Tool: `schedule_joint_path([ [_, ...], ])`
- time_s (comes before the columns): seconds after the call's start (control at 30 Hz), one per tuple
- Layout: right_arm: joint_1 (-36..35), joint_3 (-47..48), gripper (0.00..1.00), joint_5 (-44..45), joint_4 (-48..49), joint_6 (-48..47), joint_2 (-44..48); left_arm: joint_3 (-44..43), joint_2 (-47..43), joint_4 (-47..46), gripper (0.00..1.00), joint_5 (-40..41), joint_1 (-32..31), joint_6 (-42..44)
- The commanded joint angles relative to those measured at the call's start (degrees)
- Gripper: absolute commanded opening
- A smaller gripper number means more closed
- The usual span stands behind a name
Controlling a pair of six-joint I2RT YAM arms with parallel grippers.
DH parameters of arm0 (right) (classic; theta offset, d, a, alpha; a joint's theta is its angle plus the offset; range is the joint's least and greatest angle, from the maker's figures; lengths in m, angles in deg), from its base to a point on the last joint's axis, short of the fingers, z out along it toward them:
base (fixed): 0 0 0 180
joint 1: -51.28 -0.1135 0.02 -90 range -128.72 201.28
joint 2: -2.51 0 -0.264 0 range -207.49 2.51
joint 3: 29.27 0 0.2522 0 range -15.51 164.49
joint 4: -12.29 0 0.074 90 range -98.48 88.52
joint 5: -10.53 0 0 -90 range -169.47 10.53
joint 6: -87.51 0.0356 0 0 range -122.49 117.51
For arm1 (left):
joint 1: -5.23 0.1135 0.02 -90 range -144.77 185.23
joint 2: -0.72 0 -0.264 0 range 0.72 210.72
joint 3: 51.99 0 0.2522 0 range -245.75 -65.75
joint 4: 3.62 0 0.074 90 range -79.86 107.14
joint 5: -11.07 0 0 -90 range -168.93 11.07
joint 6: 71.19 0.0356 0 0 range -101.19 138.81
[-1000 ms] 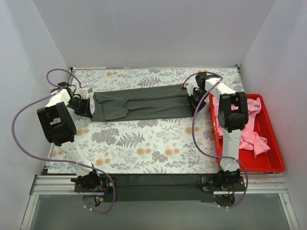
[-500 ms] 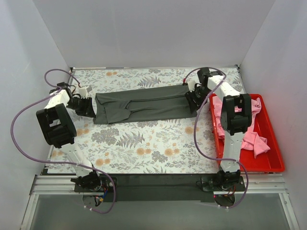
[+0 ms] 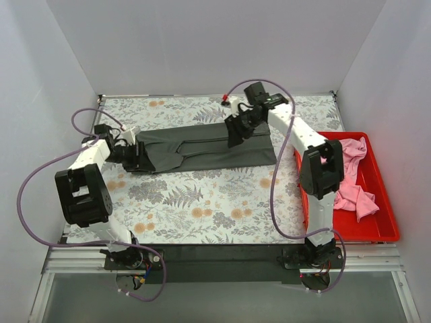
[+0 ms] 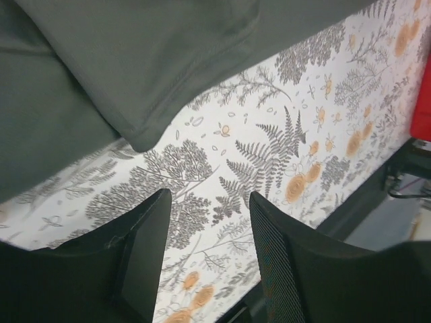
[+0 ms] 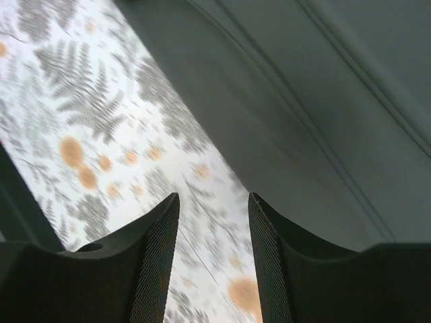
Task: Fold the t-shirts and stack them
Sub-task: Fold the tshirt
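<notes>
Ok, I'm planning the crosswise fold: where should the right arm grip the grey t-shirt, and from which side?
Probably its right-hand short end: the grey t-shirt lies flat as a long strip, so only edges offer a pinch. Bring the open right gripper in low from the right.

The right hand [image 5: 213, 202] hangs parted, seemingly just beside the grey t-shirt [image 5: 323, 101].

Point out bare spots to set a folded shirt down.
Widest: table cloth between the grey t-shirt and the arm bases. Thinner strip behind it, by the back wall. Crowded: red tray holding pink t-shirts; left tool and right tool at the shirt.
</notes>
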Motion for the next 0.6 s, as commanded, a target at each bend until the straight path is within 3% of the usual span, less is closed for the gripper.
schedule_joint_path([
  [0.0, -6.3, 3.2, 0.52, -5.4, 7.8, 8.6, -5.2, 3.3, 1.1, -4.6, 0.5, -1.2, -0.7, -8.2],
  [0.2, -12.2, -0.2, 0.59, -5.4, 24.9, 22.4, -8.4, 5.3, 2.6, -9.9, 0.54, 1.3, -0.8, -14.9],
  [0.3, -13.7, -0.3, 0.6, -5.1, 29.3, 24.8, -11.5, 5.4, 4.1, -11.3, 0.53, 3.5, -1.4, -16.9],
  [0.57, -14.0, -3.1, 0.56, -1.7, 29.3, 25.3, -13.3, 4.9, 7.6, -13.8, 0.5, 5.1, -3.5, -19.1],
])
